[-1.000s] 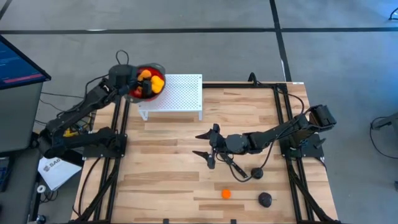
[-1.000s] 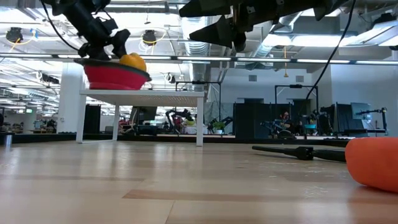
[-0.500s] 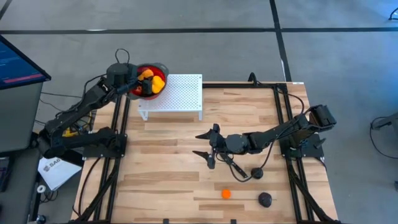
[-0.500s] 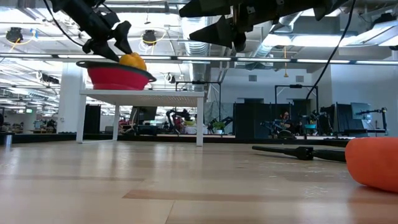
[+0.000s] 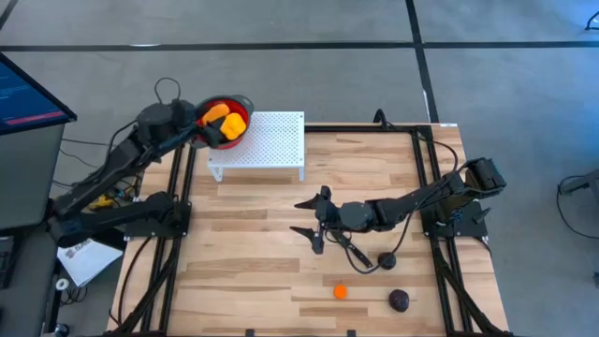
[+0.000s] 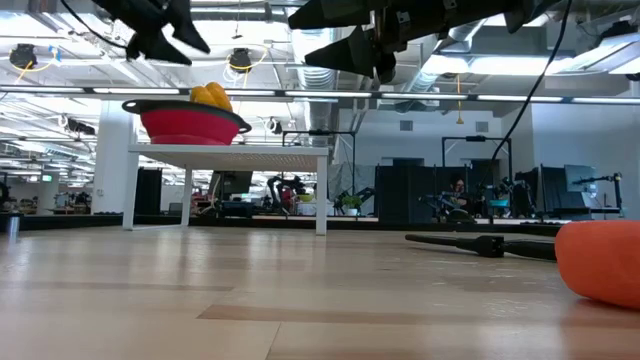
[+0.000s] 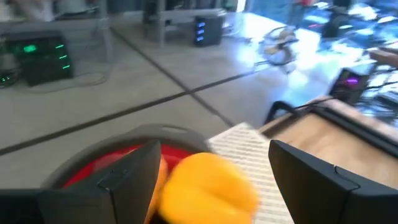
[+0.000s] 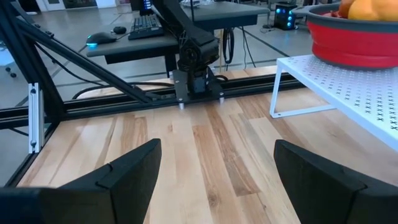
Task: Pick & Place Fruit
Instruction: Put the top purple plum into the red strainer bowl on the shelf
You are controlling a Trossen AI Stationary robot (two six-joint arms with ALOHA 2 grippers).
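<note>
Most of the fruit sits piled in the red bowl on the white rack, and an orange piece and two dark pieces lie on the table. The left gripper hangs open by the bowl, and the right gripper waits open over the table's middle. The toy pieces look light, smooth and hard, so they may roll, and a pinch across the round middle seems best.

The orange fruit is cut off by the low view's right edge. The colander and yellow fruit blur in the left wrist view.
</note>
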